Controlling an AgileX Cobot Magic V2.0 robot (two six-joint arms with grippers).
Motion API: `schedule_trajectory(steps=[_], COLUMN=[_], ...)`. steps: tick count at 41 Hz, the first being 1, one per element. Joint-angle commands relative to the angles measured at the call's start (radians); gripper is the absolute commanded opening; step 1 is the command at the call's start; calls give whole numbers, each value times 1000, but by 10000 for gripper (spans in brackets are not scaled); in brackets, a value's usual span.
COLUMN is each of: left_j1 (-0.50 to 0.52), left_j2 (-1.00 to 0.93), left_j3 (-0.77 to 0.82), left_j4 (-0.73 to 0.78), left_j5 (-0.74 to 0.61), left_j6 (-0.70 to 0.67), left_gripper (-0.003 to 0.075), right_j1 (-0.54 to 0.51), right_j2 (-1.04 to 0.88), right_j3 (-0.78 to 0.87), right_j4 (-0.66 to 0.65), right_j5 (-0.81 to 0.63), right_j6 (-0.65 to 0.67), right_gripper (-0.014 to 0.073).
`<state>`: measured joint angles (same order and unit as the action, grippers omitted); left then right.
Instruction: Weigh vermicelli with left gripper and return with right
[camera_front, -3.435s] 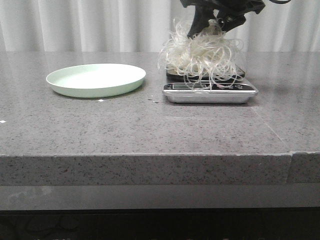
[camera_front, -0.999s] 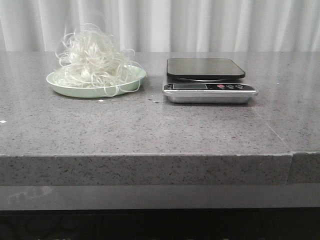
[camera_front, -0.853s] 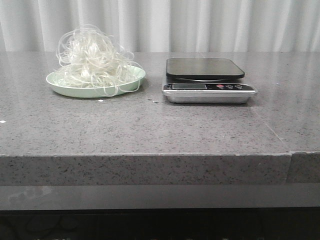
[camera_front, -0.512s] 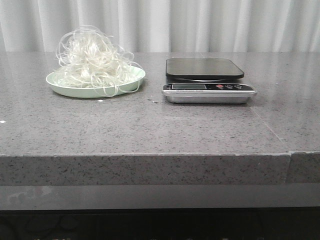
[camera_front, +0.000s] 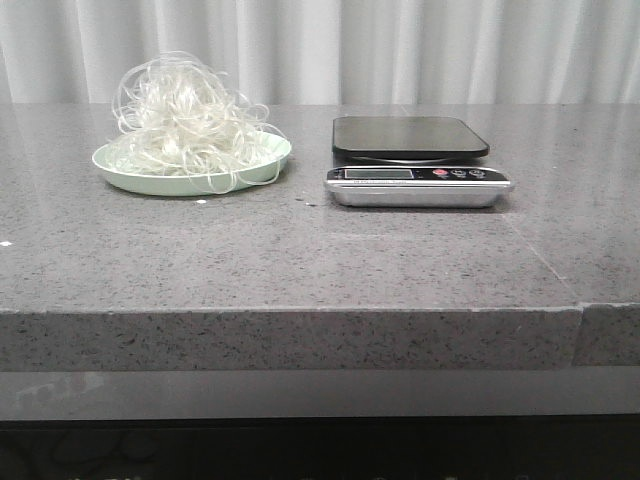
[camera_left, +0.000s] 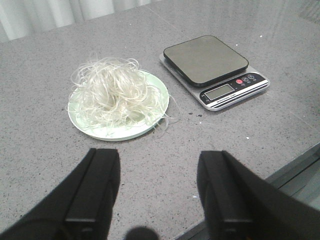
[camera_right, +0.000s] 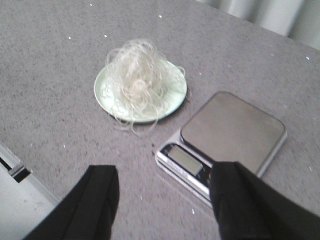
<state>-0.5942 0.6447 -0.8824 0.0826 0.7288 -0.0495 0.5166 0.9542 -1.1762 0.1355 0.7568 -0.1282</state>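
Grey speckled stone bench (camera_front: 300, 260), pale curtain (camera_front: 400, 50) behind. Vermicelli (camera_front: 185, 115) heaped on green plate (camera_front: 120, 172), left of scale (camera_front: 415, 160); round mound, no clear long axis. Left hand (camera_left: 157, 185) and right hand (camera_right: 162, 200) both spread wide, empty.

Grey stone table (camera_front: 300, 260), white curtain (camera_front: 400, 50)
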Motion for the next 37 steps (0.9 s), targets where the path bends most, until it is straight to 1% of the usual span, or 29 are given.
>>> schedule_trajectory(steps=[1, 8, 16, 23, 30, 34, 37], left_j1=[-6, -6, -6, -6, -6, -6, -6], left_j2=[8, 8, 8, 8, 8, 8, 8], left_j3=[-26, -26, -26, -26, -26, -26, -26], left_j4=[-6, -6, -6, -6, -6, -6, -6], left_j5=[-75, -75, -75, -75, -75, -75, -75], left_j6=[-8, -8, -8, -8, -8, -8, -8], left_gripper=[419, 419, 419, 419, 419, 417, 417], right_j1=[-31, -70, -74, -74, -74, -74, -74], right_j2=[-110, -253, -367, -396, -396, -396, -396], right_j3=[57, 155, 217, 231, 231, 231, 231], right_j4=[-8, -9, -12, -17, -17, -17, -17], right_j5=[-44, 27, 89, 145, 156, 156, 156], right_j6=[-1, -1, -1, -1, -1, -1, -1], right_gripper=[505, 505, 505, 505, 503, 461, 398])
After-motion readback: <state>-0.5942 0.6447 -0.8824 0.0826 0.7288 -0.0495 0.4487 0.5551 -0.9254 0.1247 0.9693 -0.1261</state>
